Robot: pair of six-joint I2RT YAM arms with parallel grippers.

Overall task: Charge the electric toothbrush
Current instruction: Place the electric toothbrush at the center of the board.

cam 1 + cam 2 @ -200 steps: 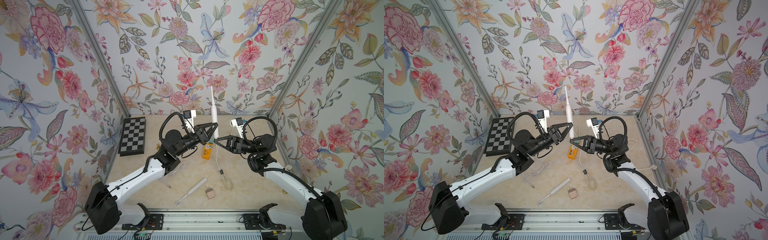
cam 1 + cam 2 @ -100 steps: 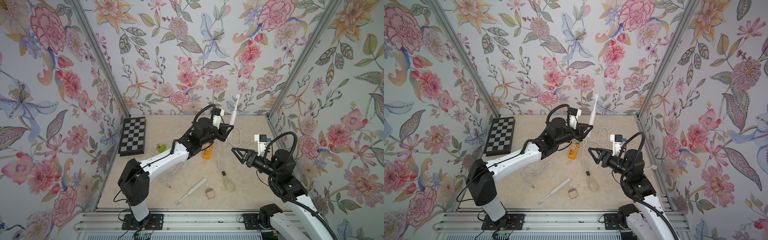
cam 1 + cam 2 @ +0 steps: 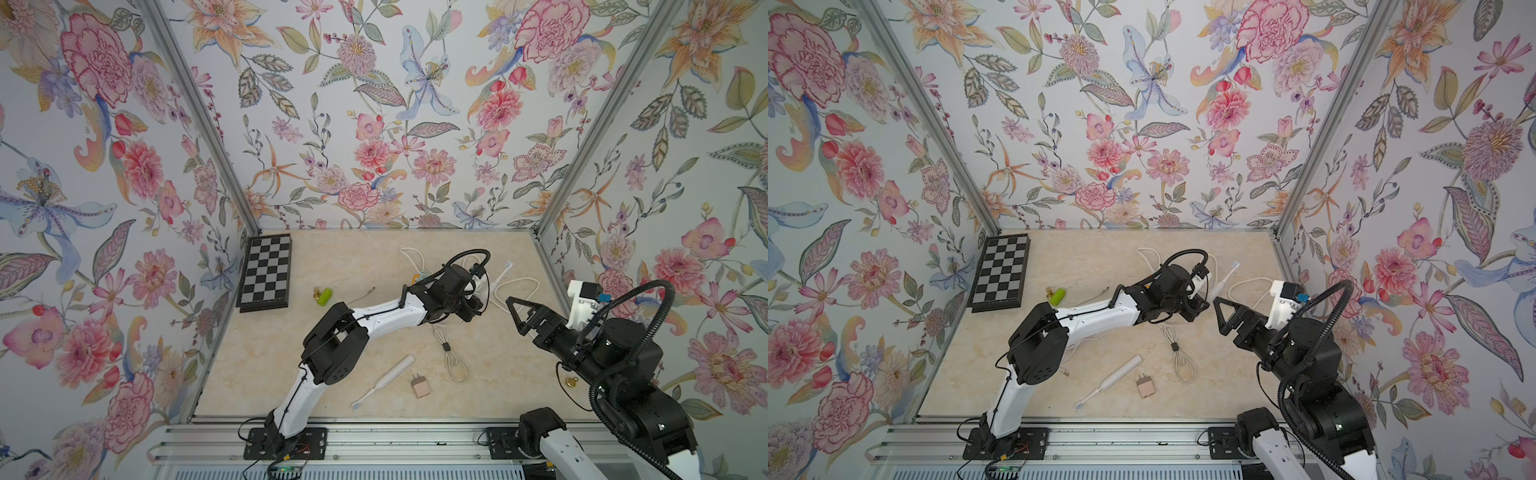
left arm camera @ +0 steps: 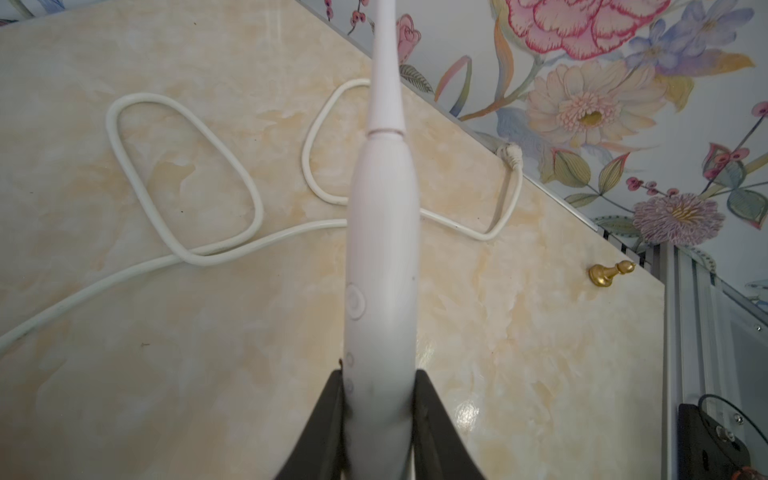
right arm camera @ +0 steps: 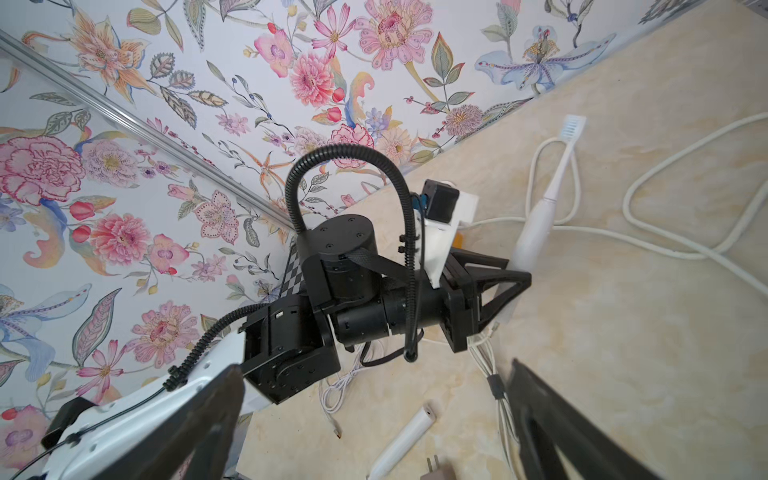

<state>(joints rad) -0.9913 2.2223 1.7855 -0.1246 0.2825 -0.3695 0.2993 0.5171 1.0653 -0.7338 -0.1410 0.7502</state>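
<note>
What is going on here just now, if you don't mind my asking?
The left gripper is shut on a white electric toothbrush, gripping it by the lower handle. The right gripper hangs open and empty beside it. A bundled thin cable, a pink plug adapter and a second toothbrush lie on the table. Whether any cable is joined to the held brush's base cannot be told.

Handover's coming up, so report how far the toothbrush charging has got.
Done: the toothbrush is lifted, gripped near its base by the left claw. In hand: the right claw hangs open and empty beside it. Left: the plug adapter lies loose, no cable in it; whether the thin cable is in the brush's base cannot be told.
</note>
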